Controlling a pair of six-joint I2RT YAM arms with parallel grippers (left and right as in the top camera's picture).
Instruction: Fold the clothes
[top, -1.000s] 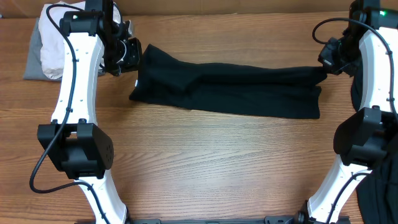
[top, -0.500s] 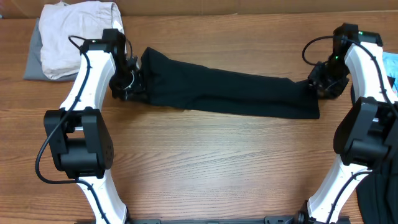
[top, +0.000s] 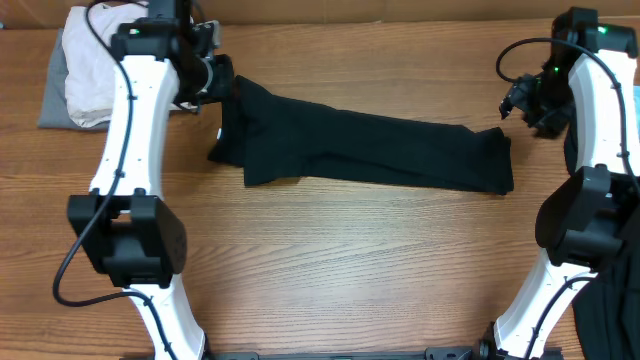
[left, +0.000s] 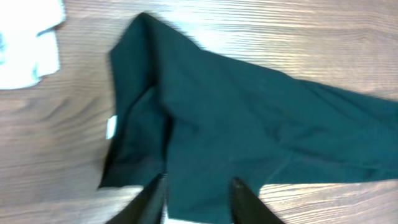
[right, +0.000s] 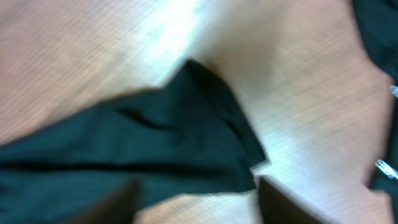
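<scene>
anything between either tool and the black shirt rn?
Nothing visible. The left tool hangs open directly over one end of the black shirt, and the right tool hangs open over the other end, with only fabric beneath. The cream pile lies off to the side, clear of both.

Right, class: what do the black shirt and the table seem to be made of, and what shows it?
Black shirt: soft matt cloth, likely cotton knit; it lies limp and creased. Table: wood or wood-look laminate, smooth; grain streaks show, but which one is unclear.
</scene>
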